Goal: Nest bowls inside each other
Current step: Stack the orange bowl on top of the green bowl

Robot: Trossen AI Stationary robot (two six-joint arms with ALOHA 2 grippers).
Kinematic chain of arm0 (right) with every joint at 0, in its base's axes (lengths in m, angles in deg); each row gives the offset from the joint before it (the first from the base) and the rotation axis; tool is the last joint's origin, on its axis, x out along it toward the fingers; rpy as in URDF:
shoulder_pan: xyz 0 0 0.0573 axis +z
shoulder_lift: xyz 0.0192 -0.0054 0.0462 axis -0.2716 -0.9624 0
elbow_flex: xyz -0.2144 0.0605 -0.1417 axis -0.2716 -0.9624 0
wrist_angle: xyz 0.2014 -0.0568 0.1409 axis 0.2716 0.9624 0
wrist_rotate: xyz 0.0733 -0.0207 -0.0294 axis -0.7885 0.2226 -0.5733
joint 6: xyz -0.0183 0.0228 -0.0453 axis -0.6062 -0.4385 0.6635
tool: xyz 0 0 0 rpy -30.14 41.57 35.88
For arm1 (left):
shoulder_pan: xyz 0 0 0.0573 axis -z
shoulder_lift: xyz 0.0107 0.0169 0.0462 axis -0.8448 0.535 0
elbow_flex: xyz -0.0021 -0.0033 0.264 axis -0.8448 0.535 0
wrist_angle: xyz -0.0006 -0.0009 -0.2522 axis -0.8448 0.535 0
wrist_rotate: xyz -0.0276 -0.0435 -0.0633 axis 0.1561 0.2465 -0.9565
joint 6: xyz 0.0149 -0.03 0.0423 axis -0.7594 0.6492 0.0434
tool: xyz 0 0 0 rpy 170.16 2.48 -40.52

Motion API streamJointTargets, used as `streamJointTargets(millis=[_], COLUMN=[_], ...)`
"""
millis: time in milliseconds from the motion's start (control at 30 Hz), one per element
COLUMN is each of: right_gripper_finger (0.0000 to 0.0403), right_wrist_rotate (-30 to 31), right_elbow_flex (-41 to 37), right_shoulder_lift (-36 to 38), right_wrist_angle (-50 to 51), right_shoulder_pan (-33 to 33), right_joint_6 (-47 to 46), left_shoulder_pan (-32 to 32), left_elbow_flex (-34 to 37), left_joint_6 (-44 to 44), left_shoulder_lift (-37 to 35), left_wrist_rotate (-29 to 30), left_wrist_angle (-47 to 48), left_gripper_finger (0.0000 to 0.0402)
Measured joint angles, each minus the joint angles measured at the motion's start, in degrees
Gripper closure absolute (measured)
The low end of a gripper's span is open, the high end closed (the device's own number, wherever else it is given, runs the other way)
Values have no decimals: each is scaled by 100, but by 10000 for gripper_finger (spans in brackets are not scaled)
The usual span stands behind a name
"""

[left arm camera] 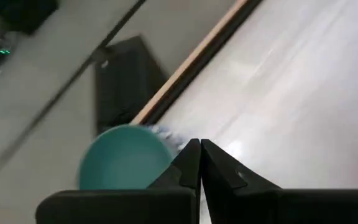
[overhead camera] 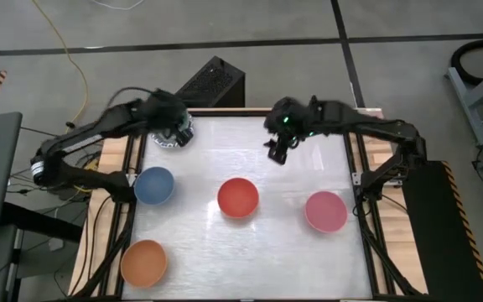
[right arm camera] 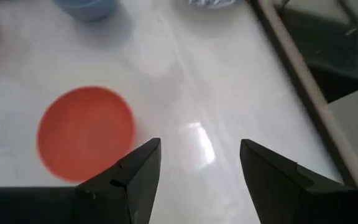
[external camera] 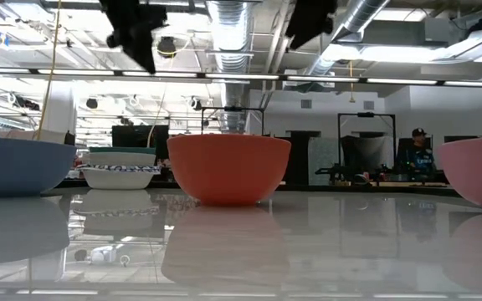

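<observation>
Bowls were spread over the white counter (overhead camera: pixel 250 260): a blue bowl (overhead camera: pixel 153 185) at the left, a red bowl (overhead camera: pixel 238 198) in the middle, a pink bowl (overhead camera: pixel 325 211) at the right, an orange bowl (overhead camera: pixel 144 262) at the near left. At the far left corner a teal bowl (left arm camera: pixel 124 157) sat nested in a blue-and-white patterned one. The left arm reached over that stack, its left pincer (left arm camera: pixel 200 163) raised with fingers pressed together, holding nothing. The right arm stretched in from the right, its right pincer (right arm camera: pixel 200 163) held above the far middle of the counter, fingers apart and empty.
</observation>
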Motion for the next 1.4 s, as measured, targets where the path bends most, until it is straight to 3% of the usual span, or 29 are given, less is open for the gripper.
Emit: streamJointTargets(millis=[167, 367, 667, 967, 1100, 1267, 1400], right_gripper_finger=[163, 163, 163, 171, 234, 378, 386], right_wrist_rotate=[-8, 241, 309, 152, 145, 113, 182], right_elbow_flex=[-742, -904, -909, -911, -911, -909, -895], right_shoulder_lift=[-273, -987, -2016, -2670, -2688, -2660, -2579], right_wrist_angle=[-806, -1299, -1465, -1374, -1378, -1336, -1314], right_shoulder_pan=[296, 697, 1028, 1087, 1088, 1025, 837], right_joint_6=[-728, -1026, -1430, -1771, -1927, -2096, -2342], left_shoulder_pan=[-7, 1, 71, 71, 69, 69, 69], left_elbow_flex=[-151, -149, -145, -143, -142, -142, -140], left_joint_6=[403, 747, 882, 670, 291, -40, -211], left_shoulder_lift=[-659, -1158, -1308, -1242, -1218, -1218, -1218], left_wrist_rotate=[-798, -1473, -1727, -1949, -2306, -2398, -2375], left_wrist_angle=[9, 36, 406, 764, 796, 796, 794], left_gripper_finger=[385, 332, 256, 239, 239, 244, 250])
